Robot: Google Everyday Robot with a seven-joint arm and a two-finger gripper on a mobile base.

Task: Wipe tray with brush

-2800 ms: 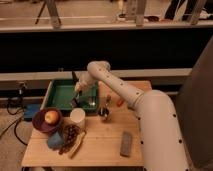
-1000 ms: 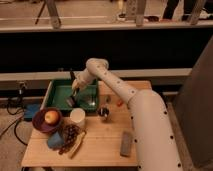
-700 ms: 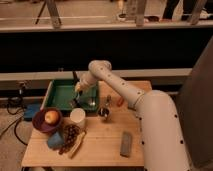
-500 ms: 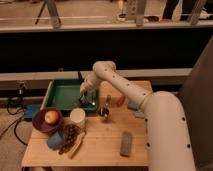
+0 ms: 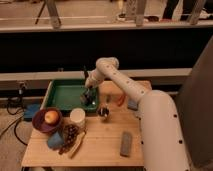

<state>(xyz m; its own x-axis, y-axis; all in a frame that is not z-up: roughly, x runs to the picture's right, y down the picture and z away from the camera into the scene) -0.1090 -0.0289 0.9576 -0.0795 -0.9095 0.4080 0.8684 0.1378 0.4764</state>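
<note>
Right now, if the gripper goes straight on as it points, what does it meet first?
Probably the tray, near its right end: the gripper points down over it. Depth is unclear.

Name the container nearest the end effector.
The green tray: the end effector hangs over it, while the purple bowl and white cup sit apart, closer to the camera.
</note>
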